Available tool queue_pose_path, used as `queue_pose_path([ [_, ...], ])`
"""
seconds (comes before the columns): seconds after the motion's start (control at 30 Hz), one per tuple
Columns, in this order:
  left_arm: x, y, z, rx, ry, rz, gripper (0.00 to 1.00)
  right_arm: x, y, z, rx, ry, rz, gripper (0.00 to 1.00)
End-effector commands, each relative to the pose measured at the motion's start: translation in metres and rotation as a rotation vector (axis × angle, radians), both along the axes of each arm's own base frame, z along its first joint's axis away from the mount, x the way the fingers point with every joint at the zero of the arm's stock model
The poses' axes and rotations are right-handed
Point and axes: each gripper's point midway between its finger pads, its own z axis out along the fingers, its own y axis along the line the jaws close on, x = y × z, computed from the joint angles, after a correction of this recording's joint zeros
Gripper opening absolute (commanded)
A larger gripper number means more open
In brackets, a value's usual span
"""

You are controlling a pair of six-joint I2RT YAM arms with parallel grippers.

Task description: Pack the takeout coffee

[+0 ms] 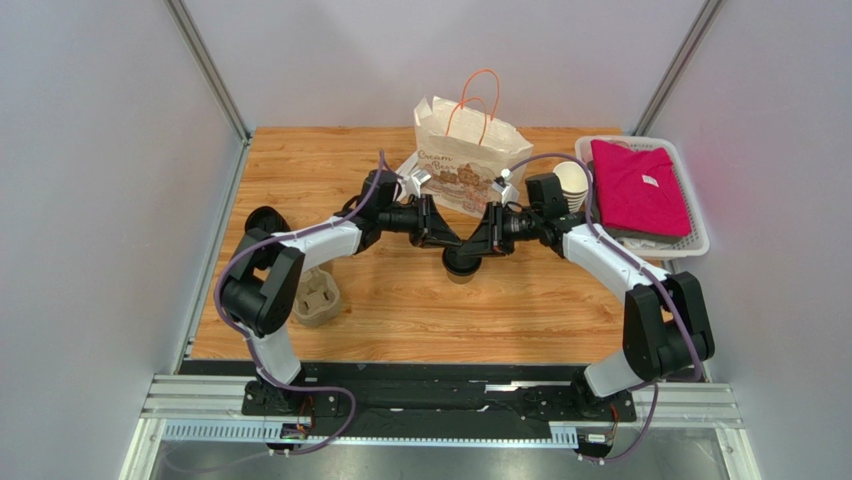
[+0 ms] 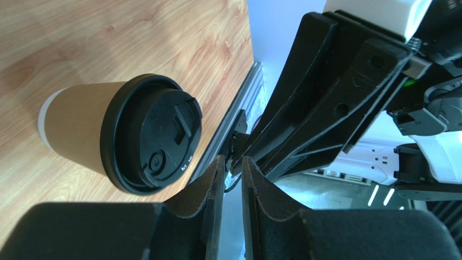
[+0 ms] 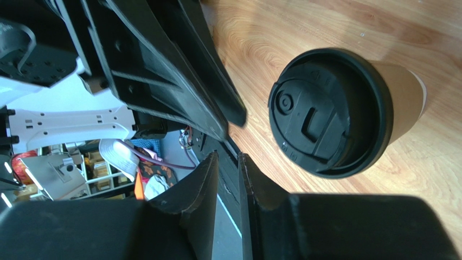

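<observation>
Wooden table (image 2: pixel 135 38) carries takeout coffee (image 2: pixel 146 141) just beside left end effector (image 2: pixel 232 162)

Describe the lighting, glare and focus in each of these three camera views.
Top external: even, soft light, everything sharp, a pink tint on the right wall beside the magenta shirt. Left wrist: the takeout coffee is crisp with sheen on its lid; the left fingers are dark; the background right is overexposed. Right wrist: brightly lit table, right fingers in shadow.

The table (image 1: pixel 400 300) is lit brightly and evenly, and only soft shadows are cast. In the wrist views, the fingers (image 2: pixel 209 208) are rendered dark and slightly blurred.
</observation>
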Motion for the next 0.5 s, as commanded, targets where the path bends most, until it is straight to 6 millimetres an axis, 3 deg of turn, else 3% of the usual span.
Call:
queue_pose_path([
  [0.0,0.008,-0.011,0.007,-0.042,-0.006,0.0,0.25,0.016,0.01,0.011,0.044,-0.011,0.011,0.22],
  [0.47,0.01,0.0,-0.067,0.072,0.145,0.047,0.2,0.032,-0.008,-0.055,-0.005,0.195,-0.064,0.15],
])
